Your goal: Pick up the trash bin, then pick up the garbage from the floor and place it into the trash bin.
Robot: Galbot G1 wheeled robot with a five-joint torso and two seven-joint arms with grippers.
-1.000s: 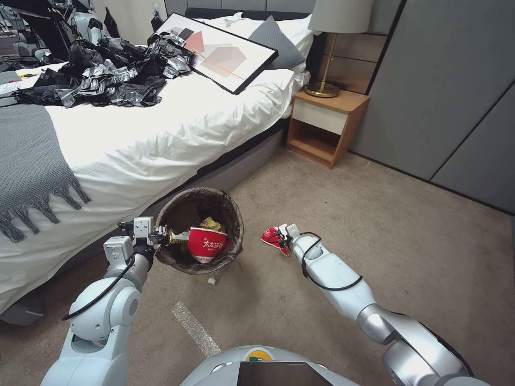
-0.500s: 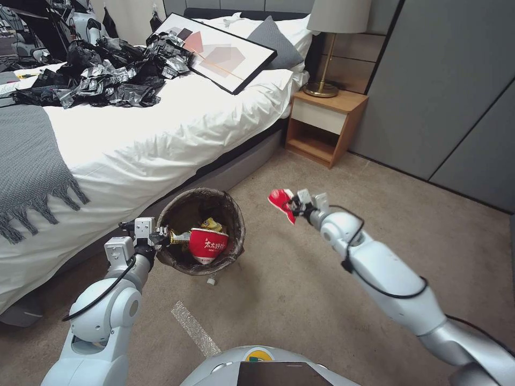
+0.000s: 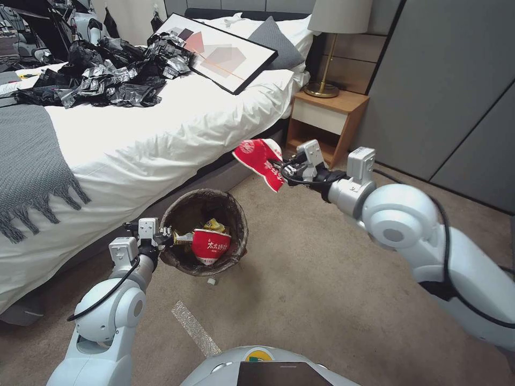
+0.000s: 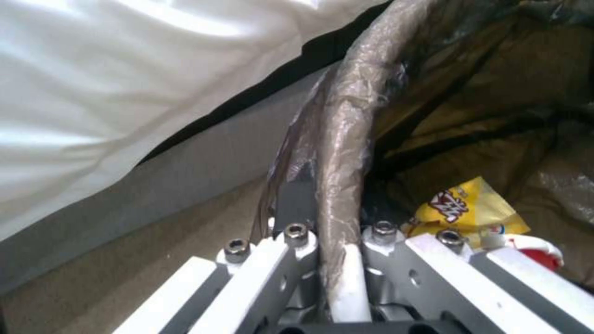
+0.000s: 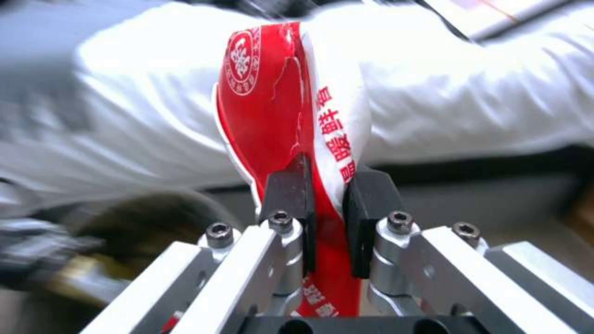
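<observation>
Two tools clamped, left tool (image 3: 162, 236) on trash bin (image 3: 236, 225) rim, right tool (image 3: 284, 170) lifting crushed bowl (image 3: 259, 155).

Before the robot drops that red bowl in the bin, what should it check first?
1. Right gripper jaws shut on the crushed noodle bowl: ok.
2. Left gripper jaws clamped on the trash bin rim: ok.
3. Bowl lifted off the carpet: ok.
4. Bowl directly above the bin's opening: not ok, it hangs up and to the right of it, toward the nightstand.
5. Room left in the bin: ok, another noodle bowl and a yellow wrapper lie inside, with space above.
6. Grip firm enough not to slip: cannot tell.
</observation>
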